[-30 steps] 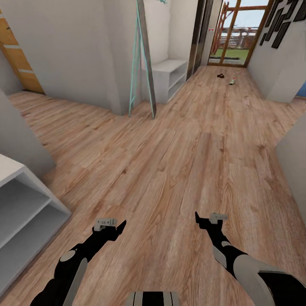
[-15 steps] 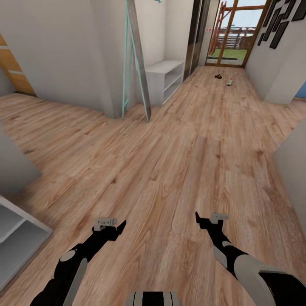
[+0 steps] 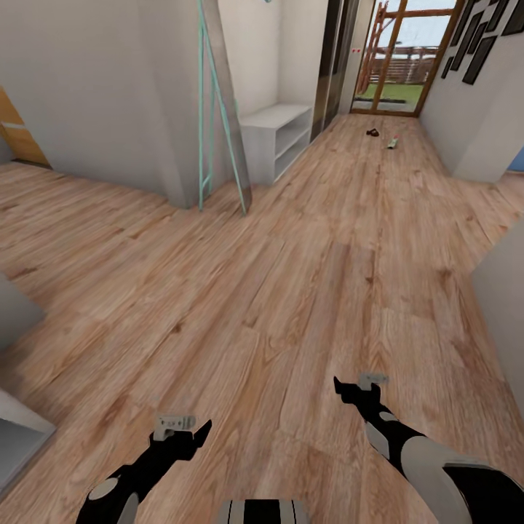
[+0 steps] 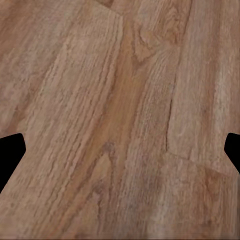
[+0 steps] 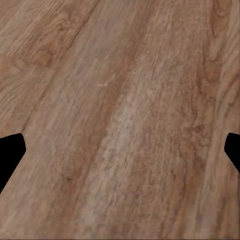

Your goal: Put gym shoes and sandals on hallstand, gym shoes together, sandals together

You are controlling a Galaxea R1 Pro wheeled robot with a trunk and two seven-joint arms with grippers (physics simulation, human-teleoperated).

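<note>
We are at the very start of the job, as far as we can judge. No shoe has been lifted: far down the corridor floor (image 3: 306, 291), close to the glazed door (image 3: 404, 58), we see a small dark shape (image 3: 373, 132) that we take for a sandal and, just beside it, a pale shape with a touch of green (image 3: 393, 143) that we take for a gym shoe. Both lie on the planks, well apart from us. Everything remains to be done: reach them, pick up all four, and set them in pairs on the rack.

The light grey shelf unit (image 3: 280, 138) against the wall on our left side, beyond a leaning teal-framed mirror (image 3: 218, 109), may be the hallstand, but no lettering above it is readable from here, so we cannot confirm which unit it is. It carries no footwear that we can make out.

Our left end effector (image 3: 180, 432) and right end effector (image 3: 355, 388) hang low over bare flooring, holding nothing. In both wrist views the fingers (image 4: 11, 152) (image 5: 11, 152) sit at opposite edges with planks between, so we read both as spread apart.

Much is uncertain. We count two shapes where four shoes are expected; the others may be hidden, merged or too small to tell. A second grey unit (image 3: 18, 444) is cut off at the picture's lower left corner.
</note>
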